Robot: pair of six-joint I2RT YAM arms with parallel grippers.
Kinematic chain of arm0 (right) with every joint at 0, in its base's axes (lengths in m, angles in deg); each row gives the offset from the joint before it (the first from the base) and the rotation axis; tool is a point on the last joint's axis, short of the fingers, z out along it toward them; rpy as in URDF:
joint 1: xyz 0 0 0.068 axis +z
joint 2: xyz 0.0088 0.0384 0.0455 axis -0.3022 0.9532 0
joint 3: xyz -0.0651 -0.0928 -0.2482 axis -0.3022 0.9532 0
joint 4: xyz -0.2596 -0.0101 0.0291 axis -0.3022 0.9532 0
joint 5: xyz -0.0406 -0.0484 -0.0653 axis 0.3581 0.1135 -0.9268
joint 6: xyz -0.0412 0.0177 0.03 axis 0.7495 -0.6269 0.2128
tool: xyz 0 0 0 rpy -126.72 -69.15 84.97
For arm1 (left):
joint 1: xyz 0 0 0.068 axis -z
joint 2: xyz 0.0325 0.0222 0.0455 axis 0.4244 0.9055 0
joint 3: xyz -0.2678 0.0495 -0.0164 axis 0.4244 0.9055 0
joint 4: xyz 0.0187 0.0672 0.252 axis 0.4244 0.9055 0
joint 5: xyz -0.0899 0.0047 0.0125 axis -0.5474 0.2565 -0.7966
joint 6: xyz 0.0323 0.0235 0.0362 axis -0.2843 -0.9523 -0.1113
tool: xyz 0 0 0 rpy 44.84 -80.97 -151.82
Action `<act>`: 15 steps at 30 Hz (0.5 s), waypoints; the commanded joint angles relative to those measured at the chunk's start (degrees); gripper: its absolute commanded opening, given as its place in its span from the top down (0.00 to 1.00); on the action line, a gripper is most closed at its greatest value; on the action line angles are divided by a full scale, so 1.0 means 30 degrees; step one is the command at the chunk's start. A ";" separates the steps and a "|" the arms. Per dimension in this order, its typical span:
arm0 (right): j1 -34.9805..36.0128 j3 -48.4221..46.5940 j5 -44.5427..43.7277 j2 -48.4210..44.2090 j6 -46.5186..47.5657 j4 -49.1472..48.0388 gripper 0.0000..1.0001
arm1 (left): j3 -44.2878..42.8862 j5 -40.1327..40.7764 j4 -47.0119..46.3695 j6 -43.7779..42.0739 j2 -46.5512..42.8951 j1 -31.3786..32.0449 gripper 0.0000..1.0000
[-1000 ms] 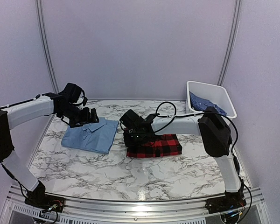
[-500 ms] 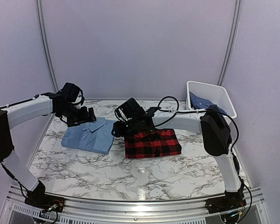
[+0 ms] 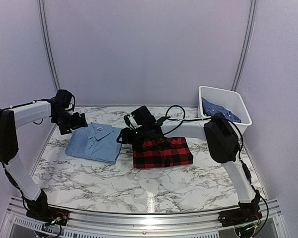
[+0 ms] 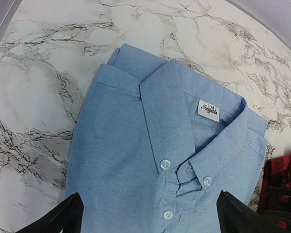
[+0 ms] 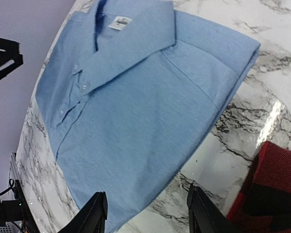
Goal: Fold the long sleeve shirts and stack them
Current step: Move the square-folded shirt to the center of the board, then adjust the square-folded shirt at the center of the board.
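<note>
A folded light blue shirt (image 3: 95, 143) lies at the table's left, collar up, with no gripper on it. It also shows in the left wrist view (image 4: 150, 145) and the right wrist view (image 5: 131, 97). A folded red-and-black plaid shirt (image 3: 162, 151) lies flat just right of it, with a strip of marble between them. My left gripper (image 3: 80, 121) is open and empty, hovering off the blue shirt's far left corner (image 4: 148, 218). My right gripper (image 3: 120, 137) is open and empty above the blue shirt's right edge (image 5: 148, 213). A darker blue patterned shirt (image 3: 219, 110) lies in the bin.
A white plastic bin (image 3: 236, 101) stands at the back right corner. The plaid shirt shows at the edge of the left wrist view (image 4: 281, 182) and of the right wrist view (image 5: 276, 194). Grey walls enclose the marble table (image 3: 154, 186).
My right gripper moved left off the plaid shirt's left edge to the blue shirt's right edge. The plaid shirt has shifted slightly and lies flat. My left gripper drew back left from the blue shirt's collar.
</note>
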 commanded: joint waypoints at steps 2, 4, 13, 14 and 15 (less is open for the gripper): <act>0.0001 -0.0558 -0.0821 0.0749 -0.0427 -0.0436 0.48 | -0.0520 -0.0227 -0.0235 -0.0438 -0.0194 -0.0434 0.01; 0.0021 -0.0343 -0.1110 0.0881 -0.0513 -0.0719 0.48 | -0.0426 0.0144 -0.0227 -0.0462 -0.0226 -0.0667 0.01; 0.0439 -0.1719 -0.1566 0.2708 -0.0664 -0.0666 0.51 | -0.0056 0.0284 -0.0825 0.0180 0.0489 -0.1926 0.01; 0.0482 -0.1787 -0.1632 0.2833 -0.0692 -0.0713 0.52 | 0.0012 0.0233 -0.0858 0.0196 0.0489 -0.1954 0.01; 0.0498 -0.1887 -0.1636 0.2995 -0.0755 -0.0722 0.53 | 0.0086 0.0241 -0.0873 0.0209 0.0415 -0.1957 0.01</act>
